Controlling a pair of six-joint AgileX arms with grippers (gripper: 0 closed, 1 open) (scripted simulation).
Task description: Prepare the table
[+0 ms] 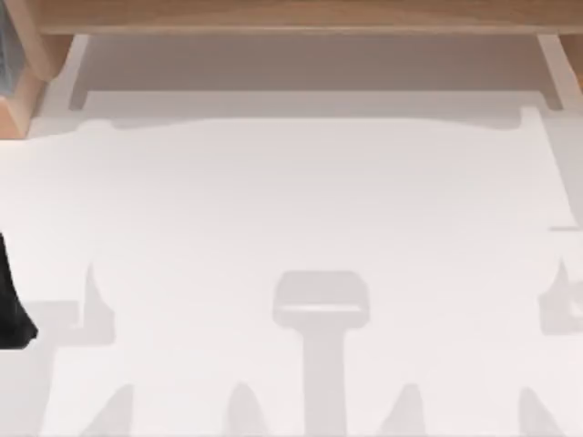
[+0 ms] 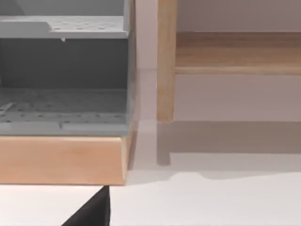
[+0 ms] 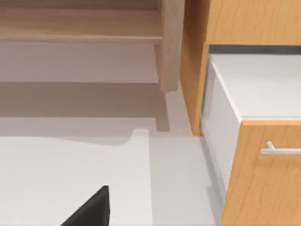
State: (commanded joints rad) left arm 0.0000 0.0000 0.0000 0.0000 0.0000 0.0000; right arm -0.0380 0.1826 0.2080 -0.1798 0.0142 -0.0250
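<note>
The table (image 1: 301, 200) is a wide, plain white top with nothing standing on it, crossed only by grey shadows of the arms along its near edge. A black part of my left arm (image 1: 11, 305) pokes in at the table's left edge. In the left wrist view, a dark wedge of my left gripper (image 2: 91, 212) hangs low over the white surface, short of a wooden ledge. A like dark wedge of my right gripper (image 3: 91, 209) shows in the right wrist view, over bare tabletop.
A light-brown wooden shelf frame (image 1: 291, 18) runs along the back, with posts (image 2: 165, 61) reaching down to the table. A grey perforated rack (image 2: 61, 80) sits on a wooden base (image 2: 61, 160) at the back left. A wooden cabinet with a handled drawer (image 3: 263, 174) stands at the right.
</note>
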